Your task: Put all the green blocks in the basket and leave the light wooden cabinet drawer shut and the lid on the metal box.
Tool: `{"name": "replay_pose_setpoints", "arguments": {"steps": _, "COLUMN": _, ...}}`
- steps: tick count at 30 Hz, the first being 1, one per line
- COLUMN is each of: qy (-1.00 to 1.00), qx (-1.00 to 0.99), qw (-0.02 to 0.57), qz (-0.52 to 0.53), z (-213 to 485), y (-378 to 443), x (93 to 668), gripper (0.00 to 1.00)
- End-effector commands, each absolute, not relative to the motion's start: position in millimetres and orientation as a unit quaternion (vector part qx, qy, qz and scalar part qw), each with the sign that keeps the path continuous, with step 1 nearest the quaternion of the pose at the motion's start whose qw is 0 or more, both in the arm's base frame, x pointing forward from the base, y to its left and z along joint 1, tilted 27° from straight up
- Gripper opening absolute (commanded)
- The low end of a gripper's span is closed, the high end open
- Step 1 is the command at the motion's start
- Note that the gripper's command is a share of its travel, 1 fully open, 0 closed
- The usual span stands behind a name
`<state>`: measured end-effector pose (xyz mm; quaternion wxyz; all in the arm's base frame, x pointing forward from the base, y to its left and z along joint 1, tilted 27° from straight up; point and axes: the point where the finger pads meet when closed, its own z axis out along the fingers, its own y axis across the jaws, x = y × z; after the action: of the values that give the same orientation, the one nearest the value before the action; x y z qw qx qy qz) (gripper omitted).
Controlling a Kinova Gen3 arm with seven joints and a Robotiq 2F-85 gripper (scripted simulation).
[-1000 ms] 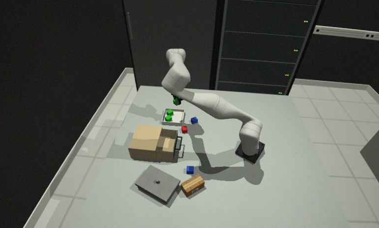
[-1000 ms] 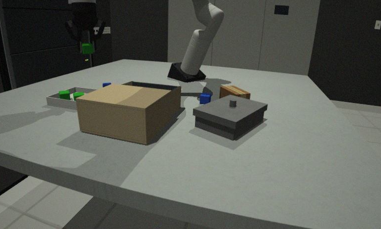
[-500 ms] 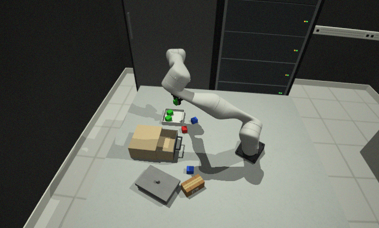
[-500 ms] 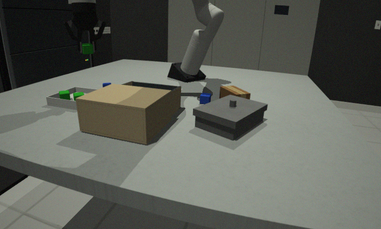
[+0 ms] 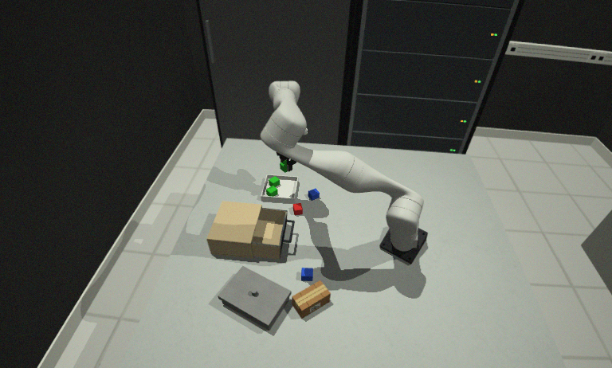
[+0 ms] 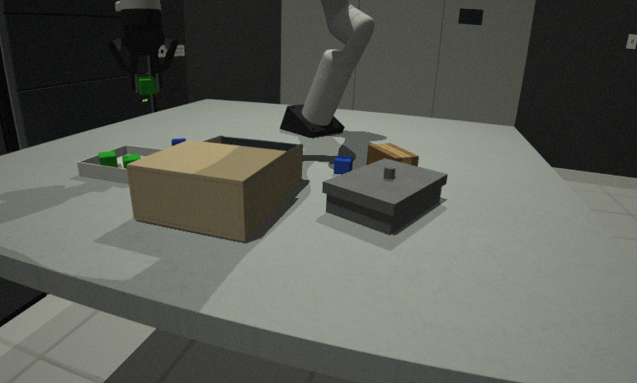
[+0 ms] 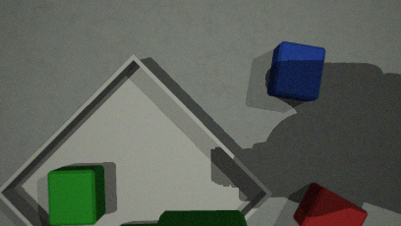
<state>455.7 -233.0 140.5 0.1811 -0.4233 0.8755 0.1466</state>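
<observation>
Pale grey and matte, your table (image 5: pixel 436 319) (image 6: pixel 406 294) stretches before dark cabinets in the top view. Your hand (image 5: pixel 286 165) (image 6: pixel 146 88) grips a green block (image 5: pixel 284 166) (image 6: pixel 147 85) (image 7: pixel 202 218) above the table; the wrist view catches only that block's dark edge. You can see two green blocks inside the basket (image 5: pixel 278 199) (image 6: pixel 103 174) (image 7: pixel 69 125) from the top and exterior. Only the top view shows you the open drawer's (image 5: pixel 267 250) interior and handle clearly; the red block (image 5: pixel 297 209) (image 7: pixel 330 208), visible there and at the wrist, is missing from the exterior, which shows you the metal box's (image 6: pixel 359 211) side beneath its lid (image 5: pixel 253 299) (image 6: pixel 382 185).
</observation>
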Motion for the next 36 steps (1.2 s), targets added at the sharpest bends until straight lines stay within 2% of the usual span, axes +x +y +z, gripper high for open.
{"name": "replay_pose_setpoints", "arguments": {"steps": 1, "qy": 0.876, "qx": -0.422, "qw": 0.183, "qz": 0.145, "z": 137.0, "y": -231.8, "x": 458.5, "gripper": 0.10}}
{"name": "replay_pose_setpoints", "arguments": {"steps": 36, "qy": 0.876, "qx": -0.422, "qw": 0.183, "qz": 0.144, "z": 79.8, "y": -206.5, "x": 471.9, "gripper": 0.10}}
